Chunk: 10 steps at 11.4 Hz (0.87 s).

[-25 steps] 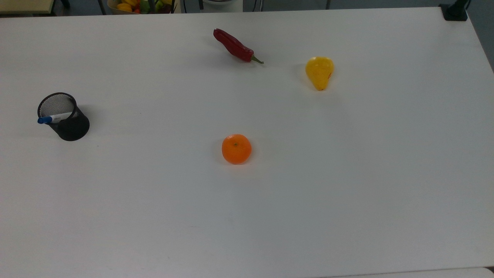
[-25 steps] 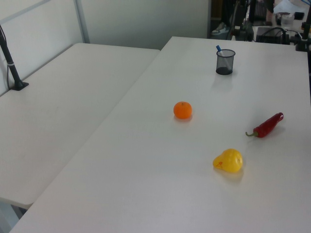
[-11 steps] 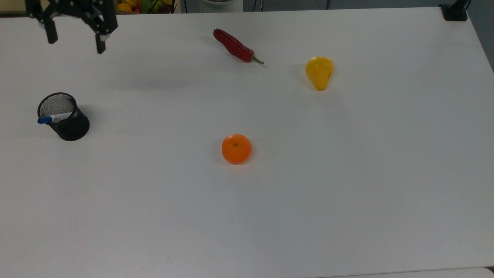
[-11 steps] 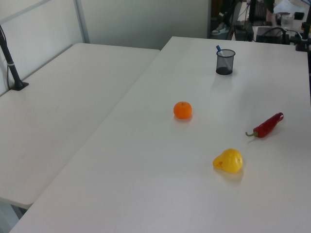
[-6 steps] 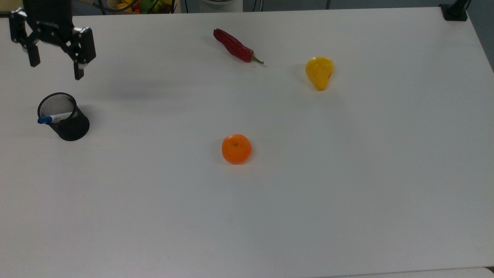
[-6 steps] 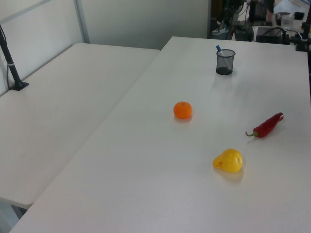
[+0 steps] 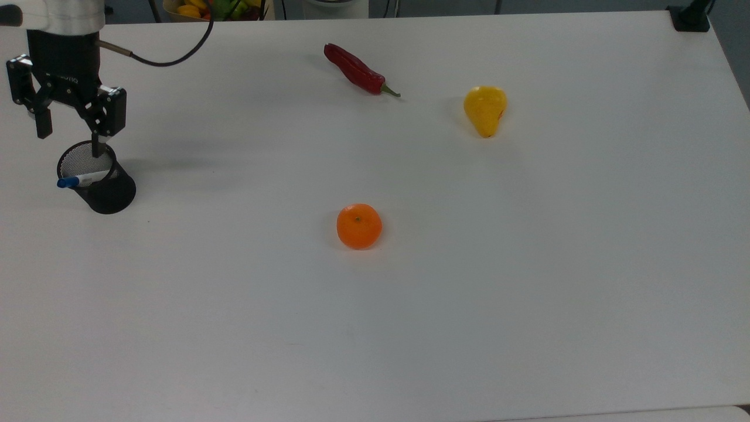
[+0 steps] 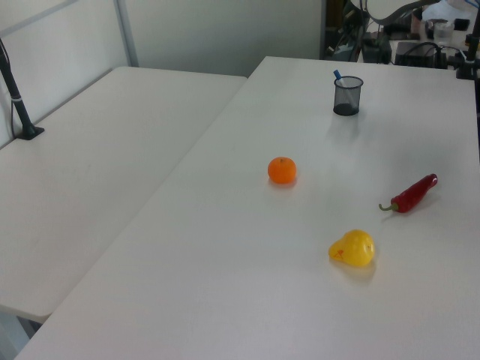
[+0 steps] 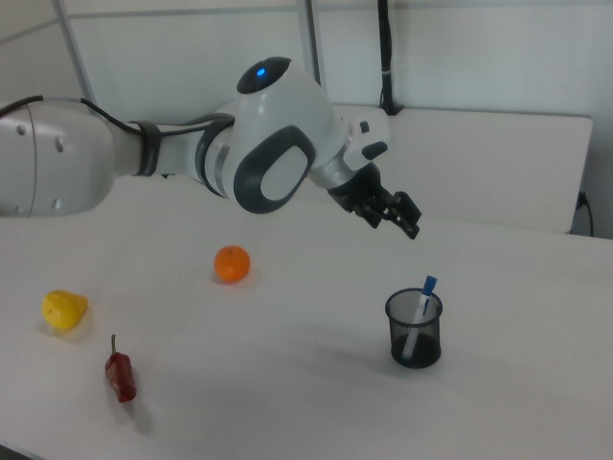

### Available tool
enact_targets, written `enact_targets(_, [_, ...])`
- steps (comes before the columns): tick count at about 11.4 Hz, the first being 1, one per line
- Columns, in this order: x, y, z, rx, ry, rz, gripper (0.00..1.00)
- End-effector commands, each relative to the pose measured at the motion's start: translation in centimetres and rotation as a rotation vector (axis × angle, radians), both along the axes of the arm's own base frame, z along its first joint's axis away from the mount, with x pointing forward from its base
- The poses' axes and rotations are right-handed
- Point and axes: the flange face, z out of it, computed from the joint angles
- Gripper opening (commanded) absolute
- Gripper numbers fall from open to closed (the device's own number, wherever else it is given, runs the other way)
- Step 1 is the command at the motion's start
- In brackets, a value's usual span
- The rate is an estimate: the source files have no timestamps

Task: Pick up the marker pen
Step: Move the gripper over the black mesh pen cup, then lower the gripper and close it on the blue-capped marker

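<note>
Top view, counts: one gripper (image 7: 68, 140), one marker pen (image 7: 83, 178), one black mesh cup (image 7: 99, 184), one red chilli (image 7: 358, 70), one yellow pear (image 7: 485, 109), one orange (image 7: 359, 226), all on one white worktop (image 7: 469, 281).
Top view, marker pen: leans in the mesh cup, blue cap poking over the rim at 9 o'clock; the cup stands at 9 o'clock from the orange.
Top view, fingers: apart, with nothing between them; one finger (image 7: 95, 146) overlaps the cup's rim at 12 o'clock, the other is off the cup at about 10 o'clock.
Top view, change: half a second ago the gripper was higher in the picture, clear of the cup; it has come down towards it. Fruit, chilli and cup are unmoved.

Left view, counts: one mesh cup (image 8: 348, 96) with the pen's blue cap (image 8: 337, 74), one orange (image 8: 282, 170), one chilli (image 8: 411, 193), one pear (image 8: 352, 248).
Left view, change: nothing on the worktop has shifted.

Right view, gripper (image 9: 402, 216): hangs at 11 o'clock above the mesh cup (image 9: 415, 330), apart from it.
Right view, marker pen (image 9: 420, 307): upright, tilted, blue cap uppermost.
</note>
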Motion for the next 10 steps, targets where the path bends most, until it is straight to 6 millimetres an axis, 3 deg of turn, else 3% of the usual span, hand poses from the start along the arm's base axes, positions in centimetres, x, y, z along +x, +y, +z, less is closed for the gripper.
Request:
enact_targets(1, [-0.7,-1.2,-3.1,-0.034,-0.063,-0.013,0.81])
enact_targets(3, [-0.6,-2.1,-4.8,-0.047,-0.050,-0.017,0.75])
enact_targets(6, [-0.9,-3.9,-6.2,-0.061,-0.033,-0.033,0.56])
enact_targets(10, [-0.8,-5.4,-8.3,-0.088,-0.047,-0.043,0.53])
